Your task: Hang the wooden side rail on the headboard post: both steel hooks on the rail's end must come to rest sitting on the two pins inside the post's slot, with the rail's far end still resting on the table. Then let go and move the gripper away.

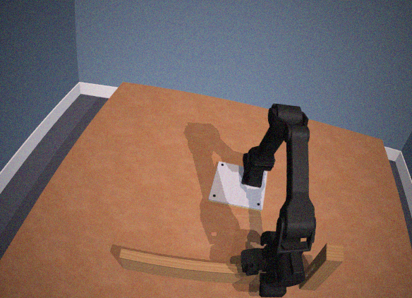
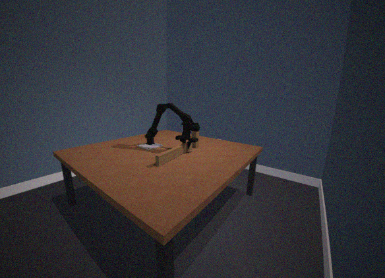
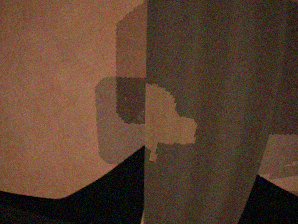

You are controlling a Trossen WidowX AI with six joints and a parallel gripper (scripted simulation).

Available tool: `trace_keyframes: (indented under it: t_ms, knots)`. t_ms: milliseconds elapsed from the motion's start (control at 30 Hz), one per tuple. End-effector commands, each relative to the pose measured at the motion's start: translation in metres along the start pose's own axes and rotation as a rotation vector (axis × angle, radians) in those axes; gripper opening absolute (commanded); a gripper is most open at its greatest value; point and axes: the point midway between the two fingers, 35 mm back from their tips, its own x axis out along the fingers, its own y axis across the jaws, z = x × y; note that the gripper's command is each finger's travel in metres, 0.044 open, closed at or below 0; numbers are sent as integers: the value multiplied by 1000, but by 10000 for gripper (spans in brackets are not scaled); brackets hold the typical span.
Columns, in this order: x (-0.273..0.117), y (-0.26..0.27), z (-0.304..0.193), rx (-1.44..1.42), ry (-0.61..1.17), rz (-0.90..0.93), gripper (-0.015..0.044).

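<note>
The wooden side rail (image 1: 176,265) (image 2: 169,155) (image 3: 215,75) stands on its long edge on the table, its far end at the left in the top view. My gripper (image 2: 185,147) (image 3: 178,154) is shut on the rail, with one black finger at each side of it in the wrist view. The fingertips are hidden by the arm in the top view. The headboard post (image 1: 334,253) (image 2: 196,141) stands upright just beyond the gripper. The arm covers the rail's end towards the post. The steel hooks and the pins inside the slot cannot be made out.
The white base plate (image 1: 226,186) (image 2: 142,146) with the arm's foot stands on the table (image 1: 123,183) (image 2: 158,194) behind the rail. The arm arches from it over to the rail. Walls stand beyond the table.
</note>
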Motion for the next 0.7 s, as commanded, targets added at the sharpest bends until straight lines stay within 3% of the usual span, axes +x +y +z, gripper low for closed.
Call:
trace_keyframes:
  t_ms: [0,667]
  knots:
    - [0,0,1,62,-2,-1,0]
    - [0,-8,0,201,-2,-1,0]
